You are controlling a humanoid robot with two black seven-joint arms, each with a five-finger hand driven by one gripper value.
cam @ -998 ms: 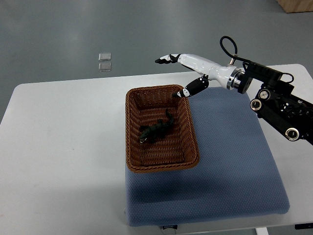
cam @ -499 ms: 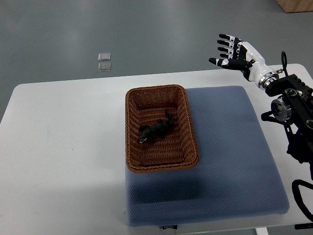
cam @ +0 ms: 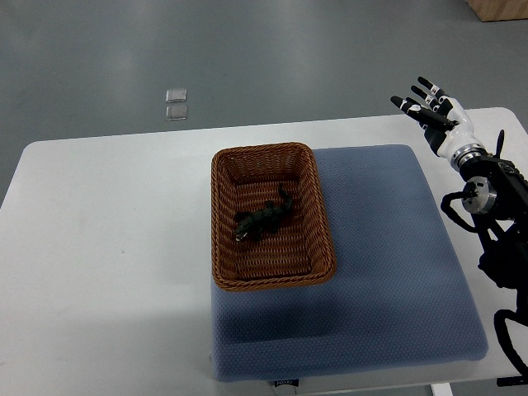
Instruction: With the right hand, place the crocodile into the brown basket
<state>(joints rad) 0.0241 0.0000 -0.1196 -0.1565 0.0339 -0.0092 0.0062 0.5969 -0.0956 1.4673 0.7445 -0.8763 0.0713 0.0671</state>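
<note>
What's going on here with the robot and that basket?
The crocodile lies inside the brown basket, which sits on a blue mat on the white table. The right hand is up by the table's far right corner, well clear of the basket, fingers spread and holding nothing. The placing looks done. The left arm is out of view.

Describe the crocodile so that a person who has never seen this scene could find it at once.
On the white table lies a blue mat, and a brown wicker basket stands at the mat's left edge. Near the middle of the basket lies the crocodile. It is a small dark toy and the only thing inside the basket.
</note>
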